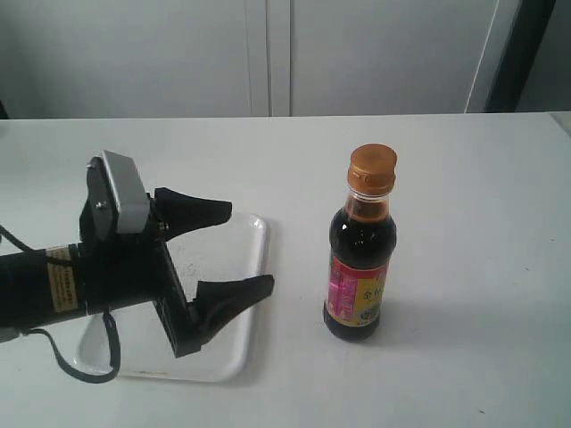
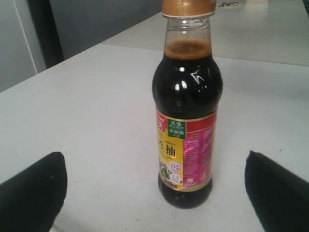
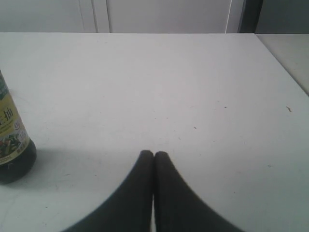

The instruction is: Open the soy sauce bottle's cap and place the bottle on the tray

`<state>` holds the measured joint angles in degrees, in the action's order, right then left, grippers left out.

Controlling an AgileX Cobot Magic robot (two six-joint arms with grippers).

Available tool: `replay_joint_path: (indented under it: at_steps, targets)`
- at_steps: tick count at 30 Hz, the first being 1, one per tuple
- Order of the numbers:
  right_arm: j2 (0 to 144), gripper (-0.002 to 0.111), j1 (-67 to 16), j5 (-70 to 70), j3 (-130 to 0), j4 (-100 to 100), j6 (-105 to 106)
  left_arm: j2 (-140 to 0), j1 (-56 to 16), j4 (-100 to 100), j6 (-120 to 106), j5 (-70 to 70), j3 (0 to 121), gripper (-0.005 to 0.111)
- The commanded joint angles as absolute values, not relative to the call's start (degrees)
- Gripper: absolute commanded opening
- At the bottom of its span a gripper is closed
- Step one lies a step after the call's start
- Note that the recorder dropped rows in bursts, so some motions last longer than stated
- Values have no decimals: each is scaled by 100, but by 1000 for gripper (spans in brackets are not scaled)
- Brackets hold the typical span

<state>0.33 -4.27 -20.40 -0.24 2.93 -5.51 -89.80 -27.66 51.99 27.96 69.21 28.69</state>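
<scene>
Soy sauce bottle [image 1: 360,259] upright on the white table [image 1: 464,196], right of centre, nearer the front edge than the back, base flat on the surface. Filled with dark liquid to just below the neck; pink-red and yellow label facing front. Golden-brown cap [image 1: 372,168] seated on the neck, lid down, not opened. White tray [image 1: 245,294] flat on the table toward the front-left, its right rim near the bottle but clearly apart from it; nothing resting on the visible part, much of it covered from view by the arm above. Left gripper [image 1: 234,254] held over the tray's right half, pointing toward the bottle, jaws spread wide with one black finger [image 1: 194,211] toward the back edge and the other toward the front; nothing between them, no contact with the bottle. Same seen from the left wrist view: bottle [image 2: 187,121] centred ahead, cap [image 2: 188,7] cut by the frame edge, fingertips [image 2: 34,186] at either side and well short of the glass. Right gripper [image 3: 153,153] not visible from the exterior view; in the right wrist view, jaws pressed together, empty, low over bare table, bottle [image 3: 12,145] off to one side and apart.
</scene>
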Motion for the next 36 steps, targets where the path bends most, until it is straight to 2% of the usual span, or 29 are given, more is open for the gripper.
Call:
replay_joint_path:
  at_steps: [1,13,29,36]
  targets:
    - [0,0,-390,-2010,0,299,-582,-9169,-2965,5223,2791,6996,3046,105]
    - [0,0,-390,-2010,0,299,-582,-9798,-3614,4925,2717,6996,3825,105]
    - [0,0,-390,-2010,0,299,-582,-11071,-3756,4675,2993,6996,5021,105]
    - [0,0,-390,-2010,0,299,-582,-11445,-4189,4581,2990,6996,5435,105]
